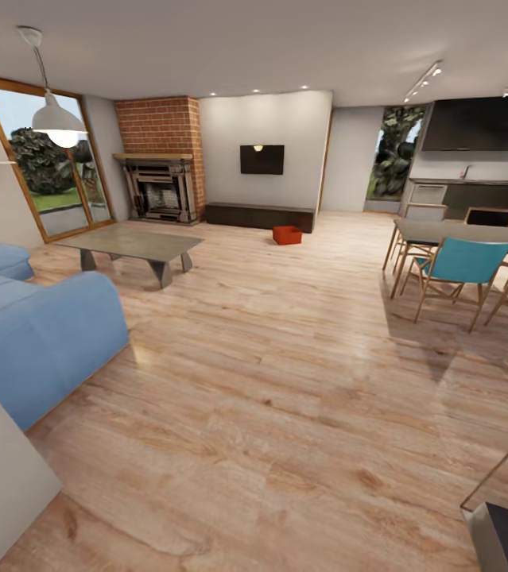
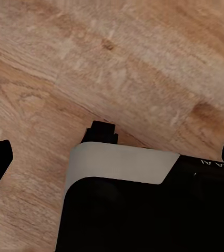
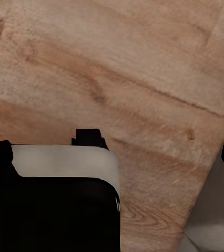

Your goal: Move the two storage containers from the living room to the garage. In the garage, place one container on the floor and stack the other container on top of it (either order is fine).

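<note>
container (image 1: pixel 286 234) on wood floor just before dark cabinet (image 1: pixel 259 216) | coffee table (image 1: pixel 130 246), sofa (image 1: pixel 35 330) left of it | both grippers' state: cannot tell

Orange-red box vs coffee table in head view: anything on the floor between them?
No. In the head view, only bare wood plank floor lies between the orange-red box and the coffee table.

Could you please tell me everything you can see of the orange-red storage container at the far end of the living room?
The storage container is a small-looking, distant orange-red rectangular box with plain walls and an open top, its inside in shadow. It sits upright on the light wood plank floor, just in front of the right end of the long low dark cabinet, below and right of the wall TV. Nothing rests on it. Whether it touches the cabinet, or is one box or two, is too small to tell.
</note>
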